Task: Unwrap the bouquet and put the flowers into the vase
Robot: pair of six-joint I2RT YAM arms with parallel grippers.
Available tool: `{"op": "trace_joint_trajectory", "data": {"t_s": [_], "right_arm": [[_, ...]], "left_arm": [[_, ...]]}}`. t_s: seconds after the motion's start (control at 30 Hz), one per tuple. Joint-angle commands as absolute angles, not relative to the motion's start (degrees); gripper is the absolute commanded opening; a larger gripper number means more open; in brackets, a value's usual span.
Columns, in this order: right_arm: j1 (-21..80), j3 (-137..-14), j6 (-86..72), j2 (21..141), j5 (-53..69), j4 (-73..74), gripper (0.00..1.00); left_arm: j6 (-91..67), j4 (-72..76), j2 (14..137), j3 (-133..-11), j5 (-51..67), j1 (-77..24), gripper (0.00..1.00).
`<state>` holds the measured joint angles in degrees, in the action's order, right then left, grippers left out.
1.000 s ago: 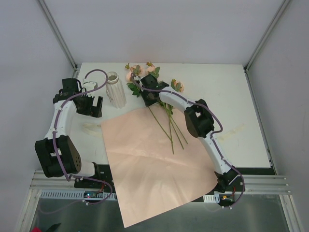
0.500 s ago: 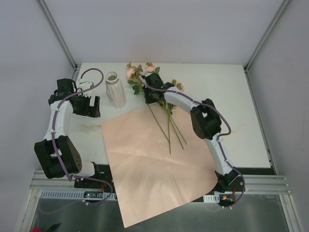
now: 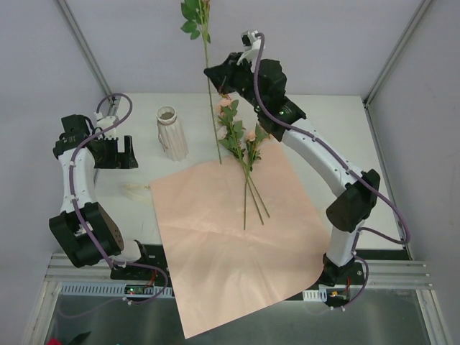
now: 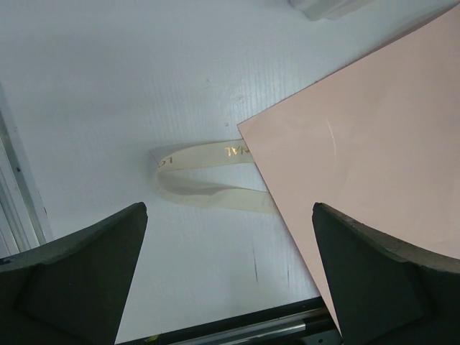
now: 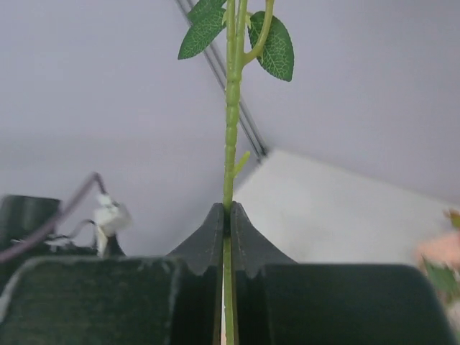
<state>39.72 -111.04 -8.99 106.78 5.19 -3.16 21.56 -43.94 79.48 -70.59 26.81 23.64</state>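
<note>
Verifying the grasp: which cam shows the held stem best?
Right wrist: the held stem runs up between the shut jaws of the right gripper, with the pinch seen close up. Top external shows it small and upright, its top cropped. Left wrist shows none of it, only ribbon and pink paper.

Flower stem (image 3: 213, 118) newly aloft in right tool (image 5: 227, 214)
</note>
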Motion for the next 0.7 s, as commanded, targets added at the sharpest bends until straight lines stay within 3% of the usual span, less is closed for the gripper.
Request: {"op": "trace_joint_trajectory", "data": {"t_s": [0.0, 0.03, 0.13, 0.17, 0.33, 0.67], "right_arm": [[42.97, -109.79, -8.01, 104.59, 6.86, -30.26, 0.01], [44.54, -107.51, -6.69, 105.72, 6.07, -45.03, 0.01], [45.70, -114.14, -4.57, 113.51, 8.25, -58.50, 0.01], [45.88, -121.48, -4.31, 115.64, 9.57, -58.36, 0.01], [47.72, -134.63, -0.44, 124.61, 9.76, -55.64, 0.00], [47.90, -131.93, 4.22, 126.30, 10.37, -57.04, 0.00]], "left_arm": [[20.65, -45.79, 79.19, -72.51, 28.65, 24.87, 0.99], [20.57, -45.97, 79.10, -72.60, 28.74, 24.87, 0.99], [20.57, -46.41, 78.75, -72.77, 29.26, 24.96, 0.99], [20.48, -46.58, 78.66, -72.86, 29.09, 24.96, 0.99], [20.48, -47.28, 78.31, -73.12, 29.97, 24.79, 0.99], [21.36, -48.25, 79.45, -74.88, 31.37, 24.96, 0.99]]}}
